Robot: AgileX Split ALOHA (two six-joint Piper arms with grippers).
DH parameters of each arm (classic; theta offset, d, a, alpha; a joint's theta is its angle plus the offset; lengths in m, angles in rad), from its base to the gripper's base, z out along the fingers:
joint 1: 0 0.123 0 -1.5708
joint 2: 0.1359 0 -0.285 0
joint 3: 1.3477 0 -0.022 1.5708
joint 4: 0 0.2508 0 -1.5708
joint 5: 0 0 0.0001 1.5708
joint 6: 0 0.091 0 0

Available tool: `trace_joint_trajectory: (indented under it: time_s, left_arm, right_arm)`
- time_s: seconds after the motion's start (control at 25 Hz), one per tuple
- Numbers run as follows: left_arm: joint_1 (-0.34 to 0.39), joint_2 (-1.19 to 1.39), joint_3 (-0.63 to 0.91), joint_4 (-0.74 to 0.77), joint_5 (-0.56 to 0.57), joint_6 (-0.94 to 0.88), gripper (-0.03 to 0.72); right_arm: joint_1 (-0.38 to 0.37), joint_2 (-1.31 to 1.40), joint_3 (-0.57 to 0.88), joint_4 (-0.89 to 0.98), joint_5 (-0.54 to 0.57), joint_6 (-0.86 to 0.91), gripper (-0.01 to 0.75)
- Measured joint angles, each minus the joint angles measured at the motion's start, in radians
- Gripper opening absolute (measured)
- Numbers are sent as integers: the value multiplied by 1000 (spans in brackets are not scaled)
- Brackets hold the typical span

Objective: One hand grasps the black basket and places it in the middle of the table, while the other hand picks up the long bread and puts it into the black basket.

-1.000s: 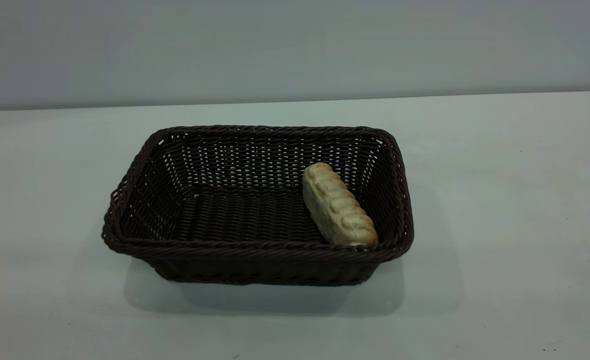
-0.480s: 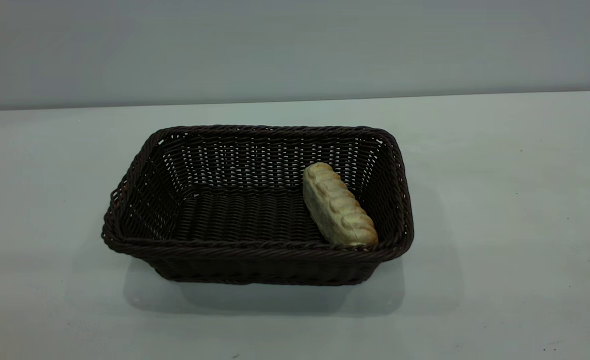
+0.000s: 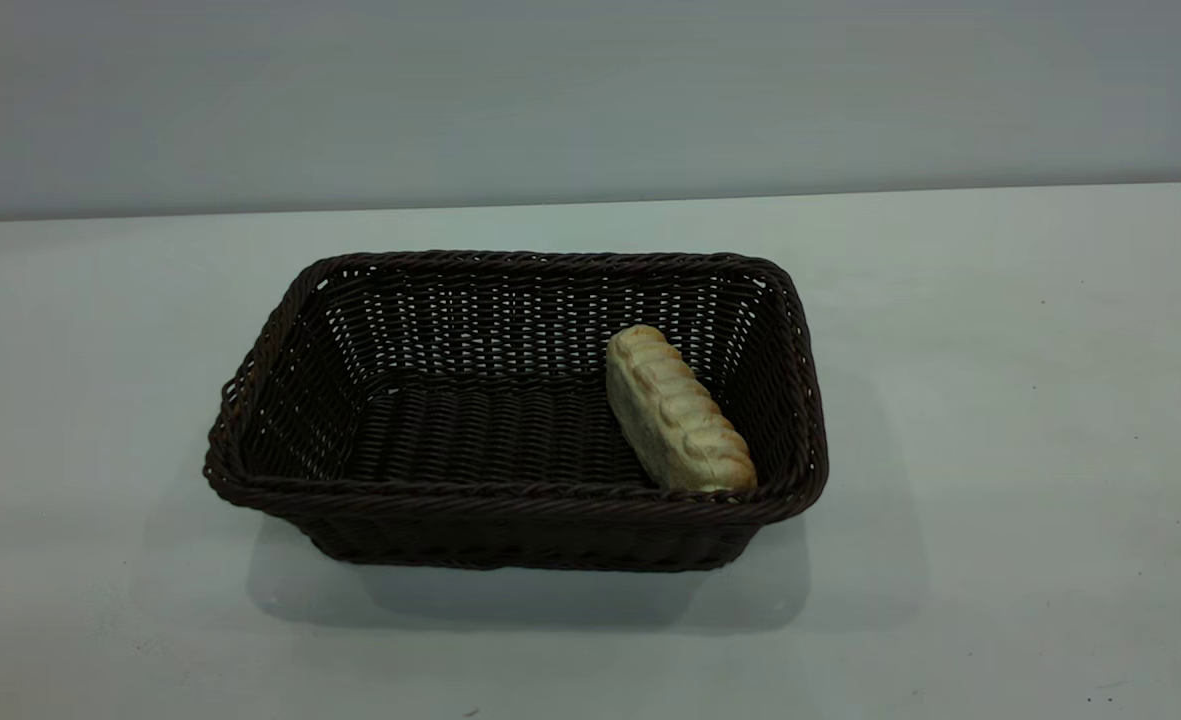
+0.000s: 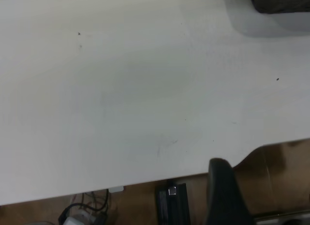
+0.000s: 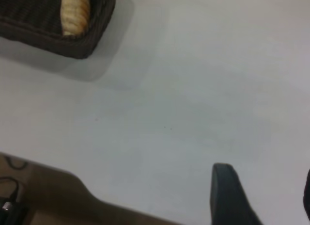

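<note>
The near stretch of the counter (image 3: 1000, 560) is bare pale grey, with a few small dark specks scattered over it. Past that, around the middle of the counter, stands the black basket (image 3: 510, 525), a large rectangular wicker one with a braided rim and open-weave sides, its long side facing the near edge and a soft shadow spread under it. Inside it, at the right end, lies the long bread (image 3: 677, 412), a small oblong loaf turned on its side so the golden ridged top faces right toward the basket's right wall and the pale underside faces left; it runs at a slant from the near right corner back toward the far wall, and it seems to lean against the right wall. Beyond the basket the counter runs on to a plain grey wall (image 3: 590, 100).

Neither arm shows from the outside. The left hand (image 4: 226, 196) is seen only as one dark finger over the counter's edge, well apart from the basket's corner (image 4: 281, 2), and I cannot tell how it is set. The right hand (image 5: 264, 198) hangs over bare counter, well apart from the basket (image 5: 53, 38), two dark fingers spread with a wide gap between them, holding nothing
</note>
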Motion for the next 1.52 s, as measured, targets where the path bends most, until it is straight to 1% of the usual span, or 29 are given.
trace_joint_trajectory:
  time_s: [0.56, 0.64, 0.84, 0.96, 1.2, 1.52]
  left_arm:
    - [2, -5, 0, -1, -3, 0, 490]
    - [25, -22, 0, -2, -3, 2, 490]
    - [149, -113, 0, -3, -3, 4, 490]
    - [190, -169, 0, -3, -2, 4, 490]
    - [202, -230, 0, -3, 3, 4, 490]
    - [202, -231, 0, -3, 4, 6, 490]
  right_arm:
    - [-3, 0, 0, 8, 0, 0, 354]
    - [-25, 0, 0, 9, 0, 0, 354]
    - [-99, 0, 0, 10, 0, 0, 354]
    - [-115, 0, 0, 10, 0, 0, 354]
    - [-120, 0, 0, 10, 0, 0, 354]
    - [-120, 0, 0, 10, 0, 0, 354]
